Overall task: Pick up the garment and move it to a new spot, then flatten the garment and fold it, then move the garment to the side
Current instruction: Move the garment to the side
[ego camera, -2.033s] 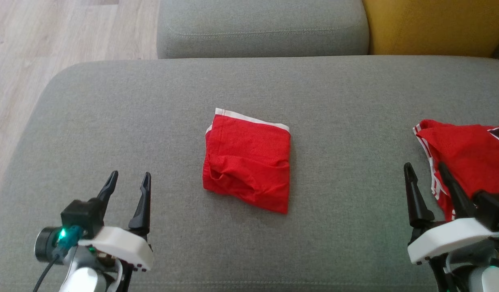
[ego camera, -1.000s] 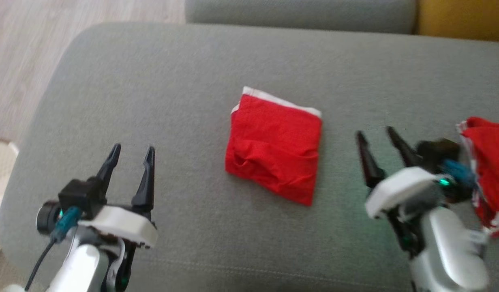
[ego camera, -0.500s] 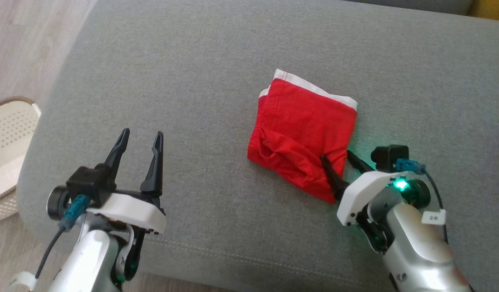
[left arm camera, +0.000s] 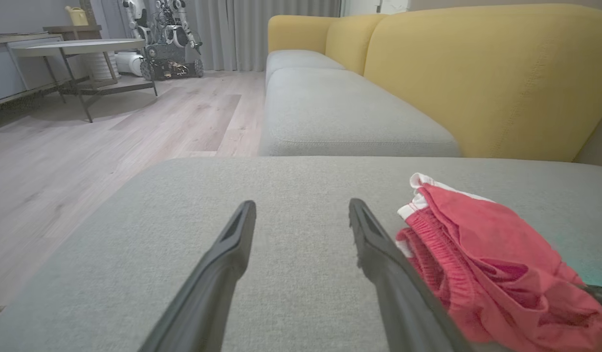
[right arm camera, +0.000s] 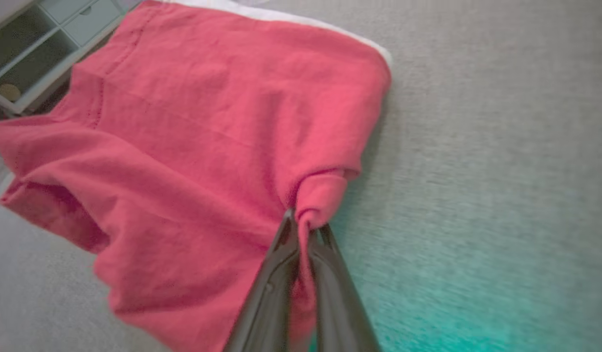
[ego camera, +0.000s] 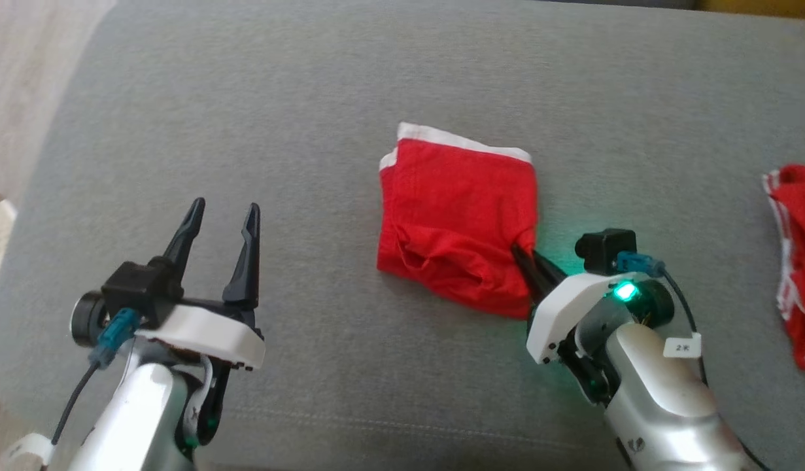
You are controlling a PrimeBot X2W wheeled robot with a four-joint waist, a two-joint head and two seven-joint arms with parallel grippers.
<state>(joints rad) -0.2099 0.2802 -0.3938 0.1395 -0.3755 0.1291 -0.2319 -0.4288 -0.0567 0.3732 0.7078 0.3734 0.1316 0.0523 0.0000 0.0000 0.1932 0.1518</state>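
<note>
Right tool: fingers pinched together on a fold of the garment, at its right edge near the lower right corner. In the right wrist view, a small roll of red cloth bunches up just above the fingertips, with fabric squeezed between them. Green light is lit on that wrist and tints the cushion beside it.

Left tool: fingers spread wide, nothing between them. It hovers over bare cushion, well left of the garment. In my left wrist view the garment sits just off the right finger; I can't tell if they touch.

Garment: red, folded into a rough rectangle, lying mid-cushion on the grey sofa seat. White band runs along its far edge. The near part is rumpled, with a loose pocket of cloth at the lower left. Most of it lies on the seat; I can't tell if the gripped corner is lifted.

A second red garment with white trim lies at the right edge of the head view, well apart from the first.

Further out in the left wrist view: another grey seat, yellow backrest, wood floor.
</note>
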